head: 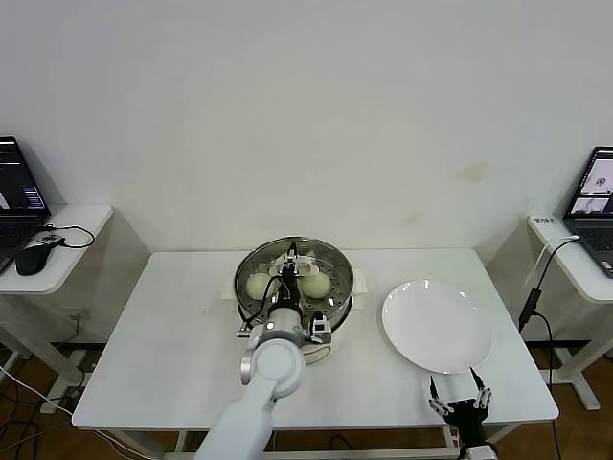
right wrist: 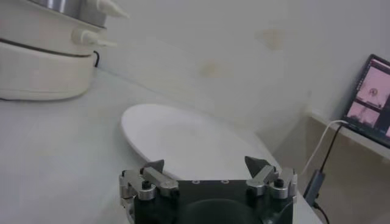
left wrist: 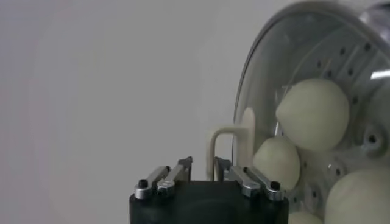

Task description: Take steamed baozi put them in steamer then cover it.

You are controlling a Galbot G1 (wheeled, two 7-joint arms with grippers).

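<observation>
The steamer [head: 337, 299] stands at mid-table with the glass cover [head: 330, 264] resting on it. Through the glass show several cream-white baozi [head: 259, 285] [left wrist: 312, 114]. My left gripper [head: 290, 263] [left wrist: 203, 162] hovers over the cover, its fingers [left wrist: 181, 164] straddling the cream bar handle [left wrist: 234, 137]. They stand slightly apart from the handle, with a gap on one side, so the gripper is open. My right gripper [head: 462, 402] [right wrist: 207, 164] waits open and empty at the table's front right edge, near the plate. The steamer's cream base [right wrist: 42, 61] shows in the right wrist view.
An empty flat white plate [head: 437, 326] [right wrist: 195, 140] lies to the right of the steamer. Side desks with laptops [head: 594, 196] [right wrist: 372, 100] flank the table, and a mouse [head: 32, 257] lies on the left desk. A cable [head: 533, 287] hangs at the right.
</observation>
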